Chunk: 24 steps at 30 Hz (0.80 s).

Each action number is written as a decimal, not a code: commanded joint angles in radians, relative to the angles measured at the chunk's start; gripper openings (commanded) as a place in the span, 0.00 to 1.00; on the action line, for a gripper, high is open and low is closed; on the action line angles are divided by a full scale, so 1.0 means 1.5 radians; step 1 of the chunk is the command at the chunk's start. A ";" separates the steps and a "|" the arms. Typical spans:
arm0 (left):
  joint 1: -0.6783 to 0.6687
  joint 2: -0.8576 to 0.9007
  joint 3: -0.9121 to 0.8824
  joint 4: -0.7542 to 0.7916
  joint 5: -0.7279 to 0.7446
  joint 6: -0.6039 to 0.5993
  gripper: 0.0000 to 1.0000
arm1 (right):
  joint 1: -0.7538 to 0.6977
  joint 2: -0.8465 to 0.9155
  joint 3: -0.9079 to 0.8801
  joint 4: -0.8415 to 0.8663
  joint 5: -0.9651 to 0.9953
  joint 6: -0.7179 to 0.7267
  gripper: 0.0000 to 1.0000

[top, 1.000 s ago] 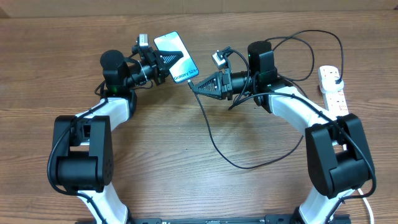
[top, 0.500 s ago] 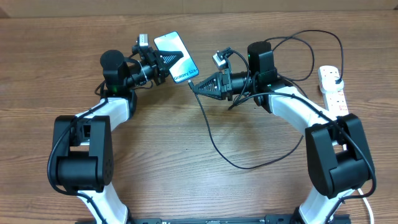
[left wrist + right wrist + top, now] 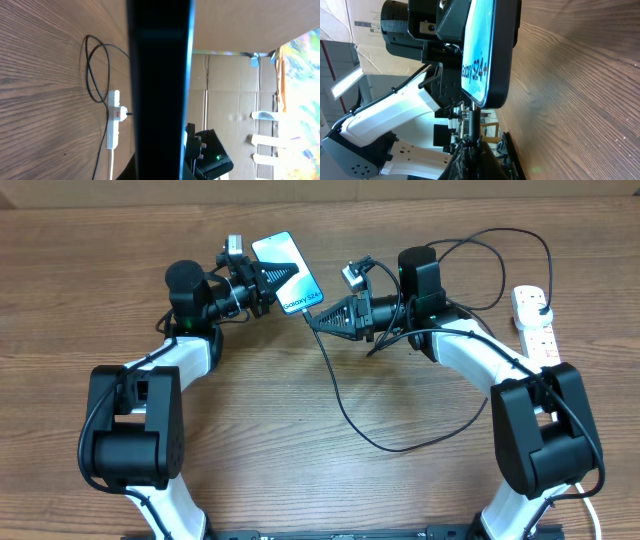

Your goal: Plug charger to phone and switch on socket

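So the left pincer [image 3: 285,274] is clamped on the phone [image 3: 278,252], which sits tilted in the upper middle of the overhead frame with its blue screen facing up, and looks lifted off the desk [image 3: 300,480]; the right pincer [image 3: 311,319] is closed on the connector end of the charger [image 3: 345,412], right at the phone's lower edge; can't tell if the tip is actually seated; the rest of the cable loops down across the desk and back up toward the socket [image 3: 537,325] at the right edge of the frame, well apart from the phone; a black plug sits in its upper end; the left wrist view only shows the phone as a dark edge-on bar.
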 commanded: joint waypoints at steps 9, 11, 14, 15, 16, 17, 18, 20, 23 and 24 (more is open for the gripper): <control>-0.004 -0.004 0.004 0.008 0.006 0.004 0.04 | -0.006 -0.026 -0.001 0.005 0.014 0.006 0.04; -0.004 -0.004 0.004 0.008 0.006 0.006 0.04 | -0.010 -0.026 -0.001 0.005 0.014 0.006 0.04; -0.004 -0.004 0.004 0.008 0.006 0.008 0.04 | -0.014 -0.026 -0.001 0.005 0.014 0.008 0.04; -0.004 -0.004 0.004 0.008 0.005 0.008 0.04 | -0.015 -0.026 -0.001 0.005 0.014 0.008 0.04; -0.004 -0.004 0.004 0.008 0.005 0.008 0.04 | -0.016 -0.026 -0.001 0.005 0.014 0.008 0.04; -0.004 -0.004 0.004 0.008 0.005 0.008 0.04 | -0.016 -0.026 -0.001 0.005 0.014 0.008 0.04; -0.004 -0.004 0.004 0.008 0.005 0.008 0.04 | -0.016 -0.026 -0.001 0.005 0.014 0.008 0.04; -0.004 -0.004 0.004 0.008 0.005 0.008 0.04 | -0.016 -0.026 -0.001 0.005 0.014 0.008 0.04; -0.005 -0.004 0.004 0.008 0.005 0.008 0.04 | -0.016 -0.026 -0.001 0.005 0.018 0.008 0.04; -0.005 -0.004 0.004 0.008 0.005 0.008 0.04 | -0.016 -0.026 -0.001 0.005 0.019 0.009 0.04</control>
